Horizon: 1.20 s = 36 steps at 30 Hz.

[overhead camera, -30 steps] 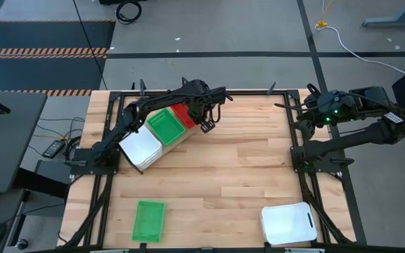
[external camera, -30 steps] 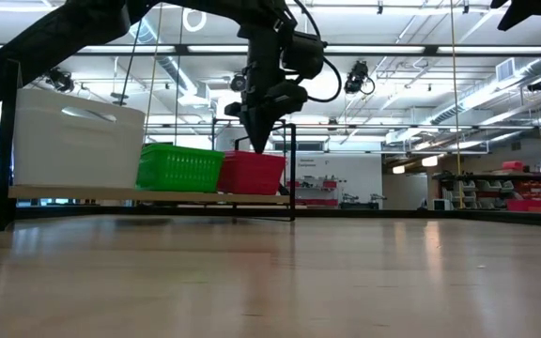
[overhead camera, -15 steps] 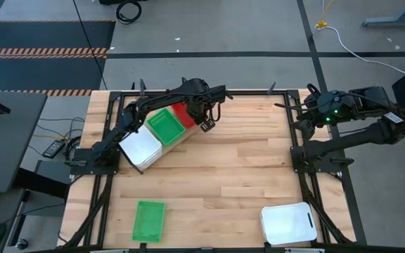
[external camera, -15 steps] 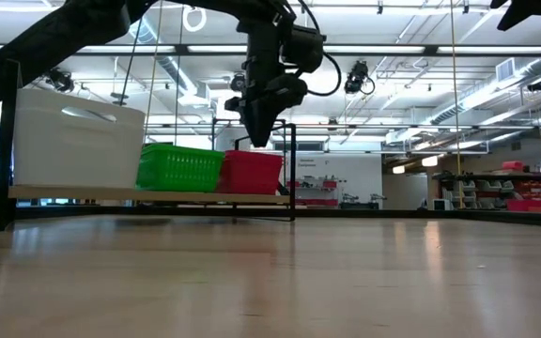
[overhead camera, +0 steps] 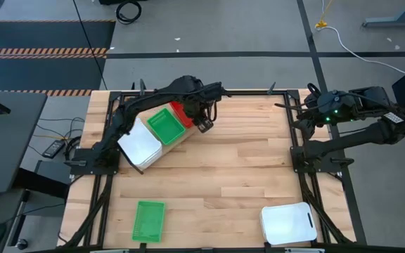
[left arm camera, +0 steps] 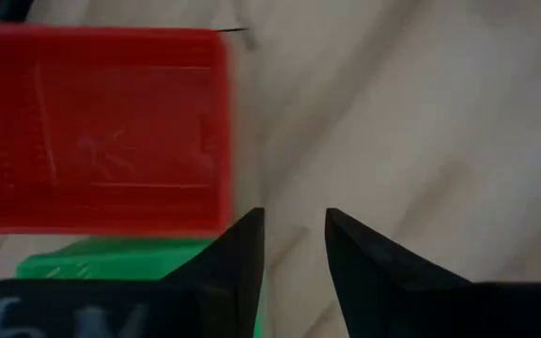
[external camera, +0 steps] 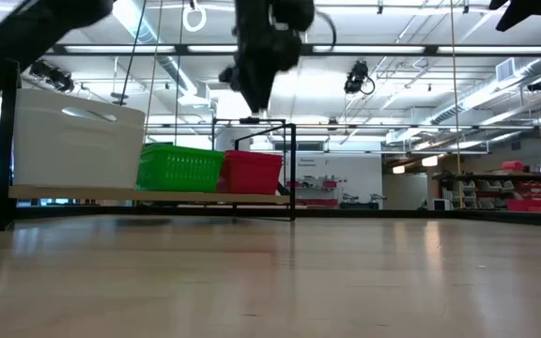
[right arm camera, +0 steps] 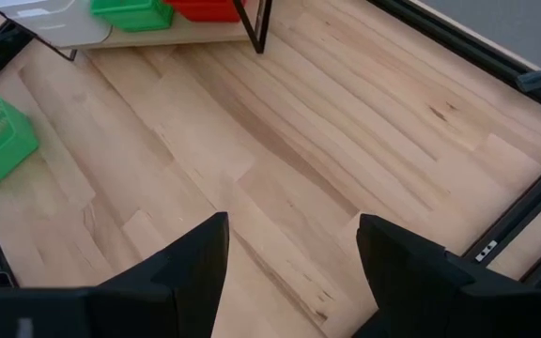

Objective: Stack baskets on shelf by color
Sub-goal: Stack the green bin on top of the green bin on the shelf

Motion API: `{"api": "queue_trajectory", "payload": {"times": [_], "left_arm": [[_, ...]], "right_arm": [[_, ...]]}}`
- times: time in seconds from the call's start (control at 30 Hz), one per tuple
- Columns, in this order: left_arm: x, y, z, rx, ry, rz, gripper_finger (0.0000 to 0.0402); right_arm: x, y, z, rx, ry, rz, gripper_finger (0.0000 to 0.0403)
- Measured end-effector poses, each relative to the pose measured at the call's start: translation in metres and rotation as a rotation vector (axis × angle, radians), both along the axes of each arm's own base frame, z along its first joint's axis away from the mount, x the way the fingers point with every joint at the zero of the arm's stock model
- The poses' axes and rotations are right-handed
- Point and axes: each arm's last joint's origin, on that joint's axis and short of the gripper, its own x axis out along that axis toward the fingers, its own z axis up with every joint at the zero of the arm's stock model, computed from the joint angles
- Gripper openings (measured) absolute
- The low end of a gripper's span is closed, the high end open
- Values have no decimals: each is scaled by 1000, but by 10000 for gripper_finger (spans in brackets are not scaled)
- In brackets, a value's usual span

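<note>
Where shelf (external camera: pixel 158 198) ends, bare tabletop (overhead camera: pixel 245 169)

My scene is bright and evenly lit by long ceiling lamps (external camera: pixel 496 52), which glare a little in the low view. Shadows on the light wooden tabletop (overhead camera: pixel 238 169) are soft. My left wrist view is blurred; the red mesh basket (left arm camera: pixel 101 127) looks smeared there.

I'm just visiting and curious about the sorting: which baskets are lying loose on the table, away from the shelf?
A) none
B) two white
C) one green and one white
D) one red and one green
C: a green basket and a white basket lie on the tabletop's near side, far from the shelf, which holds the white, green and red ones.
</note>
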Motion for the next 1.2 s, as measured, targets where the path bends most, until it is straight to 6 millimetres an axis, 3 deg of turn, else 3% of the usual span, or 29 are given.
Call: {"api": "queue_trajectory", "payload": {"times": [0.1,0.3,0.5,0.67,0.8,0.93,1.2], "left_arm": [[-6,-30,23,21,-52,-112,121],[-18,-115,54,24,-135,-313,126],[-28,-205,54,-19,-141,-468,132],[-50,-272,30,-49,-40,-591,139],[-83,-301,10,-112,92,-596,146],[-115,-311,-8,-132,201,-531,151],[-156,-351,-16,-251,85,-534,153]], "right_arm": [[1,0,1,-11,-7,5,240],[4,0,4,-32,-48,31,240],[7,0,6,-52,-71,89,240],[8,2,6,-40,-71,140,240],[8,2,6,-21,-73,158,240],[8,3,6,-3,-77,158,240],[8,3,6,33,-94,114,240]]}}
